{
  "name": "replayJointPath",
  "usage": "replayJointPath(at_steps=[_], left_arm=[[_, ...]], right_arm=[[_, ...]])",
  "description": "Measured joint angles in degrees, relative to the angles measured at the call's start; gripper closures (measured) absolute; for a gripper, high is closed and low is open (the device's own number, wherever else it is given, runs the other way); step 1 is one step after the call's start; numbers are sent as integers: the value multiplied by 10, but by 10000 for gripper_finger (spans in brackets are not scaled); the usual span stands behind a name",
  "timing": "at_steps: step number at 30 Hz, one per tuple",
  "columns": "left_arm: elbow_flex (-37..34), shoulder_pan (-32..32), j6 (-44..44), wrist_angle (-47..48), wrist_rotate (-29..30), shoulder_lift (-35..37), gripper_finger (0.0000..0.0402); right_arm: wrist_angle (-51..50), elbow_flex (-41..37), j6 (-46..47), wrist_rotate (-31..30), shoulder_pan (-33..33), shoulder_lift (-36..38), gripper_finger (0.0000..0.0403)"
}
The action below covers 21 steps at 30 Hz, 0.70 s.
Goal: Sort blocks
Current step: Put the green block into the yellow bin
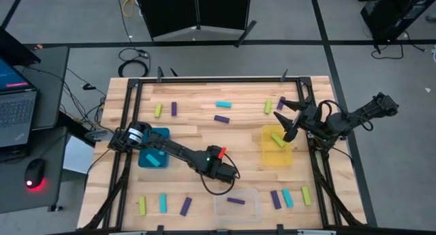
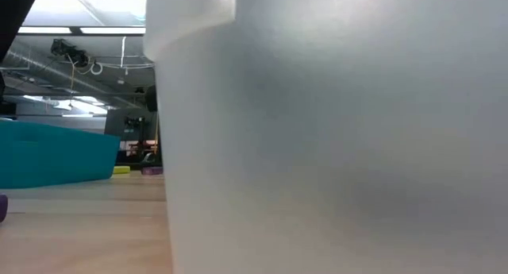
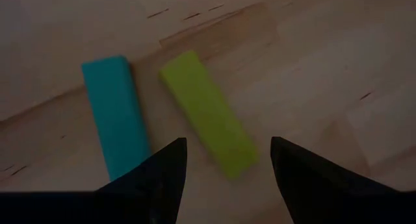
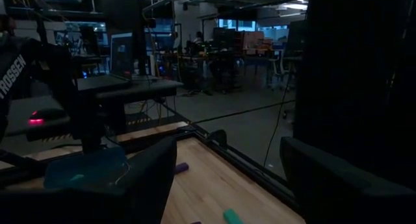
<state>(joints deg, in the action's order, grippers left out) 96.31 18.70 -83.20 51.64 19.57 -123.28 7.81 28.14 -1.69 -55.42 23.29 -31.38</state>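
**Two blocks under the left fingers**

Close below your left gripper (image 3: pixel 227 169) lie a yellow-green block (image 3: pixel 208 113) and a cyan block (image 3: pixel 117 117) side by side on the wooden table (image 3: pixel 338 62); its fingers stand apart, holding nothing. Your right gripper (image 1: pixel 286 119) hangs spread and empty above the yellow bin (image 1: pixel 276 155), which holds one yellow-green block (image 1: pixel 278 139). Other blocks lie scattered around the teal bin (image 1: pixel 145 158) and clear bin (image 1: pixel 237 210).

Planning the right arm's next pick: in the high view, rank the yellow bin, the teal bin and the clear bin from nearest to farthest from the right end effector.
1. Yellow bin, just below the right end effector.
2. Clear bin, front centre.
3. Teal bin, far left side.
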Motion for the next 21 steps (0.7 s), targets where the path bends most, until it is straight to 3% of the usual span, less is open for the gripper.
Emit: replayJointPath(at_steps=[21], left_arm=[[0, -8, 0, -15, -24, -27, 173]], right_arm=[[-1, 0, 0, 0, 0, 0, 118]])
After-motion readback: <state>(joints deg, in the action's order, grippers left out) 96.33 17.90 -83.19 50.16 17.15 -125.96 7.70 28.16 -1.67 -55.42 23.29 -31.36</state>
